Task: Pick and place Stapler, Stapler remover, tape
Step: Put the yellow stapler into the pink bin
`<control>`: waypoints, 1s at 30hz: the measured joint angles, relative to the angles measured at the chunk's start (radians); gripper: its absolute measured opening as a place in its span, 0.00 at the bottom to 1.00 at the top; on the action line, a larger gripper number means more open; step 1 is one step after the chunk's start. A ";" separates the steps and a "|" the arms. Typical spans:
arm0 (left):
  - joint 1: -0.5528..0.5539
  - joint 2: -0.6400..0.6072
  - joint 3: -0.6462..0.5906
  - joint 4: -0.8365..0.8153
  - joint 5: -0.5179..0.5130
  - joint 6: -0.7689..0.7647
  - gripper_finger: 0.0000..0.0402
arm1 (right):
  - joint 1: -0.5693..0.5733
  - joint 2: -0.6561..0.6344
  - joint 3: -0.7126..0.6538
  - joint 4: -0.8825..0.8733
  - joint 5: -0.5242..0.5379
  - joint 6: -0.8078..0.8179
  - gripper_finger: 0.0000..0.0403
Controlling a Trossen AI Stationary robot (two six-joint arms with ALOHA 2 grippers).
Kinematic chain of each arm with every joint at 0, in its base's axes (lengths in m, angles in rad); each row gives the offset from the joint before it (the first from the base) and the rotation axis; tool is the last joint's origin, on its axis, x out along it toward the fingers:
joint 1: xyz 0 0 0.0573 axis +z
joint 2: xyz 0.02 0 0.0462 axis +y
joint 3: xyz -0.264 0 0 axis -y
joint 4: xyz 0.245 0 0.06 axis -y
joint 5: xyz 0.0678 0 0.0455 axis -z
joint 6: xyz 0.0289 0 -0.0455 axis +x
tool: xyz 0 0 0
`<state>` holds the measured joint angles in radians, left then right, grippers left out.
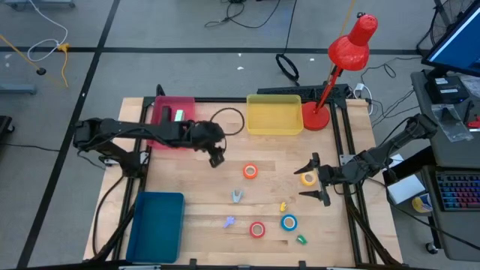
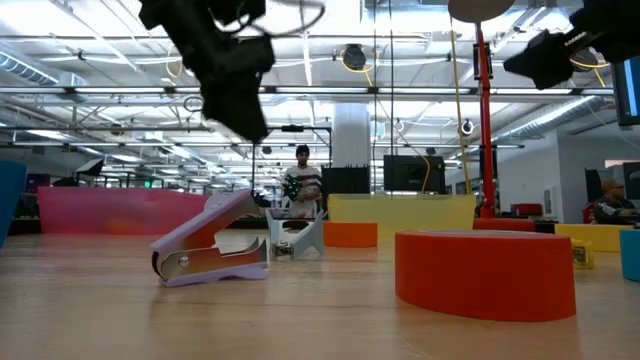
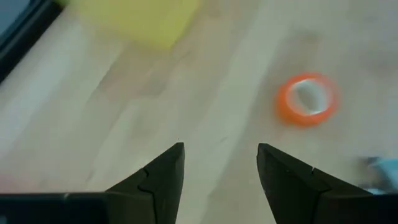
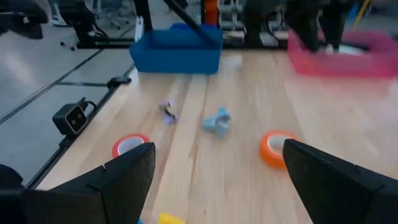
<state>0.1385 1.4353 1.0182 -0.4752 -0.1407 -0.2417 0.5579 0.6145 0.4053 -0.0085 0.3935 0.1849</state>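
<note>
Pink tray (image 1: 159, 112) at the back left already has something pale in it (image 1: 178, 115) — cannot tell what, possibly the stapler. Yellow tray (image 1: 274, 115) and blue tray (image 1: 156, 226) look empty from above.

Left on the tabletop (image 1: 202, 229): four tape rolls — orange-red (image 1: 250, 172), yellow (image 1: 308, 178), red (image 1: 257, 229), blue (image 1: 289, 222) — plus two staple removers, a pale blue one (image 1: 236, 196) and a lilac one (image 1: 229, 221). A few small yellow and green bits lie near the blue roll; too small to identify.

Left gripper (image 1: 216, 160) hangs just in front of the pink tray, fingers (image 3: 163, 174) apart and empty, the orange-red roll nearest to it. Right gripper (image 1: 316, 181) sits by the yellow roll with fingers (image 4: 127, 174) wide apart, nothing held.

My read: early stage — two items placed, all tape and both removers still to go.
</note>
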 joint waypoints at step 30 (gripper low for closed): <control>-0.213 0.001 -0.186 0.479 0.036 -0.027 0.50 | -0.004 0.589 0.048 -0.010 -0.111 0.228 0.84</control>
<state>-0.0742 1.4361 0.8322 0.0036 -0.1051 -0.2691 0.5537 1.2036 0.4532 -0.0183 0.2824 0.4127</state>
